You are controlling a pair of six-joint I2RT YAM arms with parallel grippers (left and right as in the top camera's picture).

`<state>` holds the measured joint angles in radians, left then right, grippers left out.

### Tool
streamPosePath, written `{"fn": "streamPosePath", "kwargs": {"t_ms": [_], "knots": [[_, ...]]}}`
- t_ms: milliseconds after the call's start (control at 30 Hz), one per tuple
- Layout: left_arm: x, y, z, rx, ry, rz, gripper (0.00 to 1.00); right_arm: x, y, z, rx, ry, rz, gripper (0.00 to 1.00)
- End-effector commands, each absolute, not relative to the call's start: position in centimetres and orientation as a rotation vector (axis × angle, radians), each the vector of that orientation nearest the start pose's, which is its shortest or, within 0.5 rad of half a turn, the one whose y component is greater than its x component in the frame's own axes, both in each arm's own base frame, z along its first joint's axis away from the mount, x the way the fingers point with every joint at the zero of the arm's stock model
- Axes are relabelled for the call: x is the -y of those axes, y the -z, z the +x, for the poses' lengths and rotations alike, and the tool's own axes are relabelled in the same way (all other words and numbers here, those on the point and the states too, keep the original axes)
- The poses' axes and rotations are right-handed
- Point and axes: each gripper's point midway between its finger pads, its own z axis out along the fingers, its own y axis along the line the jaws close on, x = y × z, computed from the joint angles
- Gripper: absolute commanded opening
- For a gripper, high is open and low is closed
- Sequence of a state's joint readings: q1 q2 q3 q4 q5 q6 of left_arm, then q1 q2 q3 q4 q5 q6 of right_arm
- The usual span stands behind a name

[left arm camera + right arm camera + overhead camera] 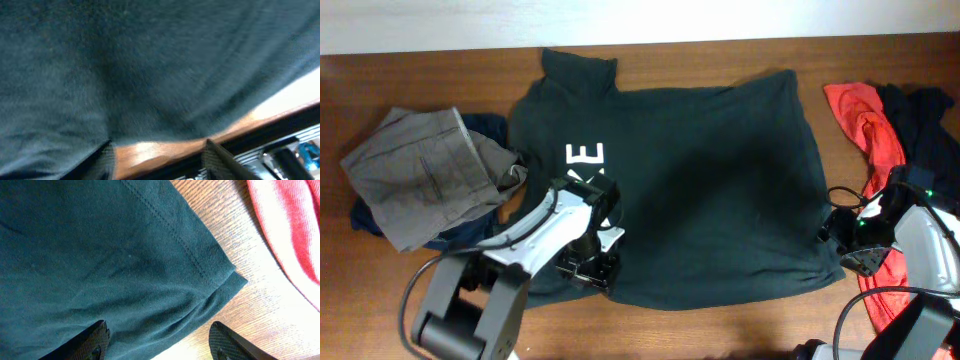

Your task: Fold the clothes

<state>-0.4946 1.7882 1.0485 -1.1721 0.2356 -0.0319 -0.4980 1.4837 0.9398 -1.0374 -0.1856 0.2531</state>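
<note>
We see the dark T-shirt (720, 180) spread flat on the table (420, 90), with its hem to the right. Our right gripper (160, 337), fingers apart, stands just at the lower right corner. Our left gripper (586, 266), also apart, sits over the near side edge, toward the left. Each arm is nearest to its own corner.

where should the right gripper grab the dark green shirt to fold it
Probably the stitched corner of the dark green shirt ahead of the right gripper. It lies flat, jutting onto the bare table, so come in low from that side, sliding one finger under.
</note>
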Motion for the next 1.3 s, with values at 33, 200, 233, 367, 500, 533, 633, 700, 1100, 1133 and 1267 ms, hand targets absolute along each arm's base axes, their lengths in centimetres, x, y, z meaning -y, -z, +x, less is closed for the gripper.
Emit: {"fn": "streamPosePath", "kwargs": {"t_ms": [33,200,233,367,500,533,633,700,1100,1133,1267], "knots": [[13.5,-1.4,16.6,-3.495,0.215,0.745,0.17,8.5,-6.5,22.4,-2.885,-0.309,1.126,0.72],[12.4,-2.2,16.4,-3.528,0.119,0.753,0.01,8.0,-6.5,22.3,-2.89,-0.343,1.13,0.76],[12.0,-2.5,16.6,-3.529,0.08,0.753,0.01,7.9,-6.6,22.4,-2.889,-0.361,1.124,0.76],[11.4,-3.1,17.9,-3.508,0.028,0.72,0.0,6.2,-7.2,23.4,-2.889,-0.53,0.938,0.77],[12.1,-3.3,18.6,-3.486,0.081,0.706,0.01,5.9,-7.3,23.5,-2.895,-0.553,0.882,0.77],[12.4,-3.5,18.1,-3.502,0.12,0.712,0.01,5.9,-7.3,23.5,-2.895,-0.553,0.882,0.77],[13.1,-3.6,17.4,-3.512,0.149,0.747,0.43,5.9,-7.3,23.5,-2.894,-0.553,0.881,0.77],[13.6,-3.1,17.6,-3.48,0.147,0.779,0.61,5.9,-7.3,23.5,-2.893,-0.552,0.88,0.77],[13.3,-0.1,19.2,-3.342,0.019,0.823,0.52,6.0,-7.2,23.6,-2.892,-0.55,0.875,0.77],[13.3,0.0,19.2,-3.339,0.02,0.823,0.35,6.0,-7.2,23.5,-2.893,-0.55,0.875,0.77],[12.9,-0.7,18.5,-3.383,0.0,0.829,0.0,5.9,-7.2,23.5,-2.894,-0.551,0.876,0.77]]}}
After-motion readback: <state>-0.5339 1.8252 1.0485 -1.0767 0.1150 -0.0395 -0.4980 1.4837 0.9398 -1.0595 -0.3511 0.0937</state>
